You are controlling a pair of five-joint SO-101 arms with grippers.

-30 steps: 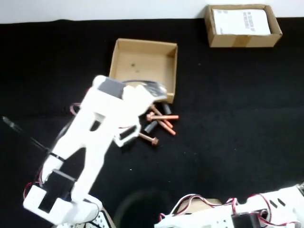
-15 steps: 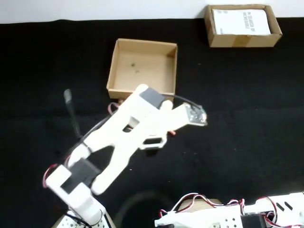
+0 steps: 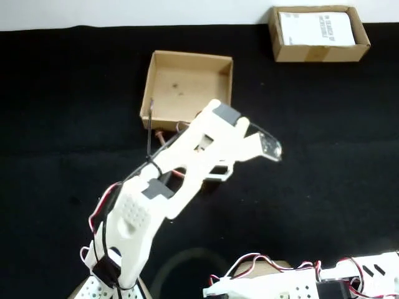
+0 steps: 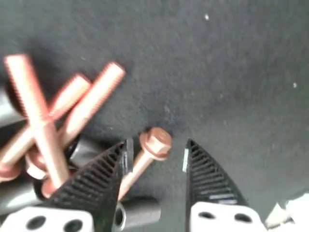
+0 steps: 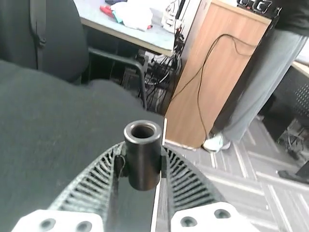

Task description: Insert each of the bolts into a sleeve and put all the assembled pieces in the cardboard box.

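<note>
Just in front of the open brown cardboard box point(image 3: 187, 87), on the black cloth-covered table point(image 3: 324, 156), the left gripper point(image 4: 157, 147) hangs low over a heap of copper-coloured threaded bolts point(image 4: 72, 111) and dark cylindrical sleeves point(image 4: 140, 212). Its jaws stand moderately apart and hold nothing. Between their tips lies the head of one hex-headed copper bolt point(image 4: 155, 143), flat on the cloth, its shank running under one jaw. The white right arm point(image 3: 293, 288) lies along the table's near edge. The right gripper point(image 5: 142, 151) is clamped on a black tubular sleeve point(image 5: 142, 157), held upright with its bore showing. A second cardboard box holding white paper point(image 3: 318, 34) sits far right.
</note>
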